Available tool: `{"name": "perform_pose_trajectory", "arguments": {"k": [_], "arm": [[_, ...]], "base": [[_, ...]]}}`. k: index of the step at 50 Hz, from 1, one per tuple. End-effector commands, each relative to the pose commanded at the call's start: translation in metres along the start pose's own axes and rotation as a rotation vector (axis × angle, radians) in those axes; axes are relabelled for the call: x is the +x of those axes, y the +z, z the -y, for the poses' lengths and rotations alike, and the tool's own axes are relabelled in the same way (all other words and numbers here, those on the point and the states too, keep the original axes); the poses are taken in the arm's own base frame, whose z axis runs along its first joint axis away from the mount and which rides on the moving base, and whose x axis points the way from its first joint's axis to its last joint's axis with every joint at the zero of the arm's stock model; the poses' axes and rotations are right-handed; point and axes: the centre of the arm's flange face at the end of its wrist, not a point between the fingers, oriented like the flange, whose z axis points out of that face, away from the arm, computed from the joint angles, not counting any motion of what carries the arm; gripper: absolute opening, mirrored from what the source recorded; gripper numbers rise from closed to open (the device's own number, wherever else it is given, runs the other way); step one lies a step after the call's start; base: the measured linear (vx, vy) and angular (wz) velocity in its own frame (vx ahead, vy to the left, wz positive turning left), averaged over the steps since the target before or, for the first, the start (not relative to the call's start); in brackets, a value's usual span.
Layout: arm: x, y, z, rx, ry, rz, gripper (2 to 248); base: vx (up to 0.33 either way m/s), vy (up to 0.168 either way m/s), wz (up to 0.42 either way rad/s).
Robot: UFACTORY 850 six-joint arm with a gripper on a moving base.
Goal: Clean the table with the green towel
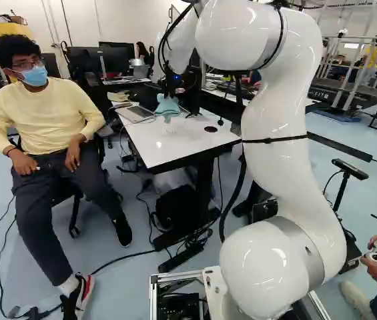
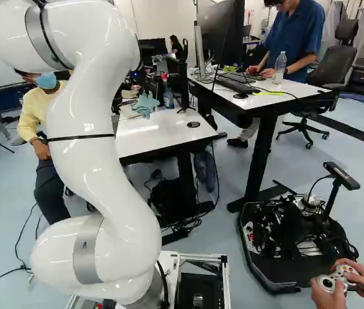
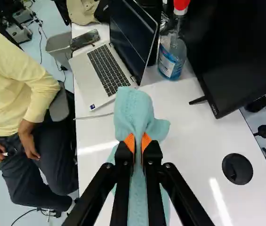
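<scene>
Okay, holding the green towel (image 3: 135,108) clenched in the gripper (image 1: 173,90), squeezed from both sides by the orange pads (image 3: 129,141). Pretty bunched up at the grip, with a floppy fold ahead of the fingertips and a longer bit hanging back under the fingers. Right over the white table (image 3: 194,141), tbh can't tell about contact with the top. Also on there: an open laptop (image 3: 107,70) ahead of the towel, a phone (image 3: 84,40) near the keyboard, a red-topped clear bottle (image 3: 172,56) just beside the screen, a black monitor (image 3: 245,47), plus a round black disc (image 3: 237,168) well apart from the towel.
</scene>
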Motion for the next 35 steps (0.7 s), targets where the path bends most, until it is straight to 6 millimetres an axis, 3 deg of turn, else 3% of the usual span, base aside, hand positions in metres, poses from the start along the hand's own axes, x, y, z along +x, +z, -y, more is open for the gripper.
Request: {"name": "perform_pose_trajectory", "arguments": {"k": [35], "arm": [[-0.016,0.038,0.002,0.0,-0.004,0.044,39]], "base": [[0.0,0.0,0.0]]}}
